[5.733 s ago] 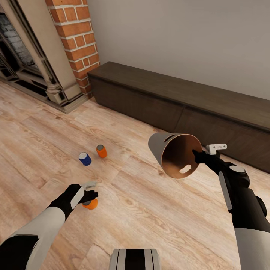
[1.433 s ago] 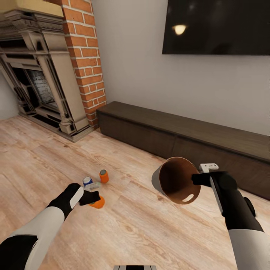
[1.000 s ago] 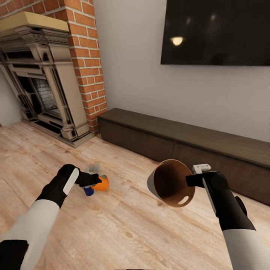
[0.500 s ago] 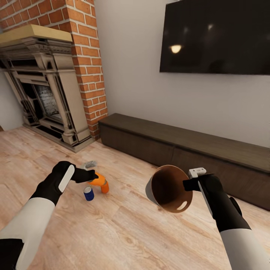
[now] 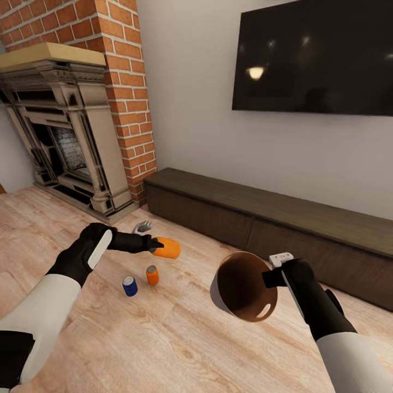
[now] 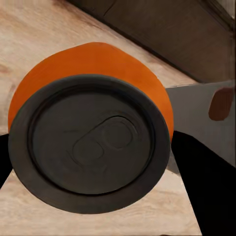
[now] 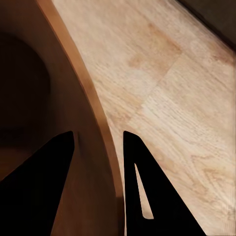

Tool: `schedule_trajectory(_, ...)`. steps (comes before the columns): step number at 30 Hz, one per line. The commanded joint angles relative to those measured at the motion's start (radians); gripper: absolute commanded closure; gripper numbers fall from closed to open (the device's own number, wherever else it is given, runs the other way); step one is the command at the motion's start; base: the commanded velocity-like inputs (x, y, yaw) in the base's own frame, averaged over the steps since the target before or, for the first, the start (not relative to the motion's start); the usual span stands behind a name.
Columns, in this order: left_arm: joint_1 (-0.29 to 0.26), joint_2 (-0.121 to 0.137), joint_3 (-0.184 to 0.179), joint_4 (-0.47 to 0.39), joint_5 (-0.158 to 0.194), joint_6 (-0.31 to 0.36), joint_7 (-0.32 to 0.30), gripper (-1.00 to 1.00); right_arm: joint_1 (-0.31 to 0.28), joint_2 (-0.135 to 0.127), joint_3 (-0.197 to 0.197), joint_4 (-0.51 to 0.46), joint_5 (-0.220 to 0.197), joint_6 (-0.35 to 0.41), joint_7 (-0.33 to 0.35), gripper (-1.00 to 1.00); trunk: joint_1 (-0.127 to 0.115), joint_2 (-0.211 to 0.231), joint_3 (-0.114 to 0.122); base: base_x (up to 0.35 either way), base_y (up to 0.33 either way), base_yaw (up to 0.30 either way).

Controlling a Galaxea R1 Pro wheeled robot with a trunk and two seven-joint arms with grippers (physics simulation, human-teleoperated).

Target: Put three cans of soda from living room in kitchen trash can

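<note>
Head view shows the left claw (image 5: 154, 245) lifted above the wood floor (image 5: 164, 338), clenched on an orange soda can (image 5: 166, 248). This can lies on its side in the air, with its long axis about level and pointing away from the claw toward the trash can (image 5: 240, 286). In the left wrist view its dark lid (image 6: 91, 142) faces the camera, between the two black fingers (image 6: 206, 182).

On the floor below stand two more cans, upright and just beside each other but apart: a blue can (image 5: 129, 285) and a second orange can (image 5: 152, 275). The floor around them is open on all sides.

The right claw (image 5: 271, 277) grips the rim of the trash can, one finger inside and one outside, as the right wrist view shows at the brown wall (image 7: 93, 147). The bin is tilted on its side, with its mouth turned toward the camera and its slot handle (image 5: 263, 311) low on the rim.

Behind, the long dark cabinet (image 5: 262, 218) runs along the wall under the black TV (image 5: 316, 54), well apart from the cans. The brick fireplace (image 5: 71, 136) closes the left side.
</note>
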Motion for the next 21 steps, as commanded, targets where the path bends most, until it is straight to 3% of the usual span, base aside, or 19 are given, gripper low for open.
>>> schedule_trajectory(1, -0.003, 0.001, -0.001, 0.0, -0.006, 0.0, -0.014, 1.0, 0.0, 0.0, 0.002, 0.002, -0.022, 0.002, 0.004, 1.0, 0.0, 0.0, 0.0, 0.0, 0.0, 0.0)
schedule_trajectory(4, -0.018, 0.015, -0.012, 0.0, -0.006, 0.0, -0.103, 1.0, -0.001, 0.003, 0.013, 0.008, -0.022, 0.002, 0.004, 1.0, 0.0, 0.0, 0.0, 0.0, 0.0, 0.0)
schedule_trajectory(5, -0.029, 0.028, -0.035, 0.0, -0.006, 0.0, -0.166, 1.0, -0.001, 0.011, 0.027, 0.017, -0.022, 0.002, 0.004, 1.0, 0.0, 0.0, 0.0, 0.0, 0.0, 0.0)
schedule_trajectory(9, -0.04, 0.044, -0.07, 0.0, -0.006, 0.0, -0.241, 1.0, -0.003, 0.023, 0.04, 0.037, -0.022, 0.002, 0.004, 1.0, -0.004, 0.007, 0.003, 0.0, 0.0, 0.0)
schedule_trajectory(21, -0.046, 0.049, -0.129, 0.002, -0.006, 0.0, -0.271, 1.0, -0.005, 0.048, 0.045, 0.045, -0.023, 0.002, 0.004, 1.0, -0.05, 0.091, 0.041, 0.0, 0.0, 0.0)
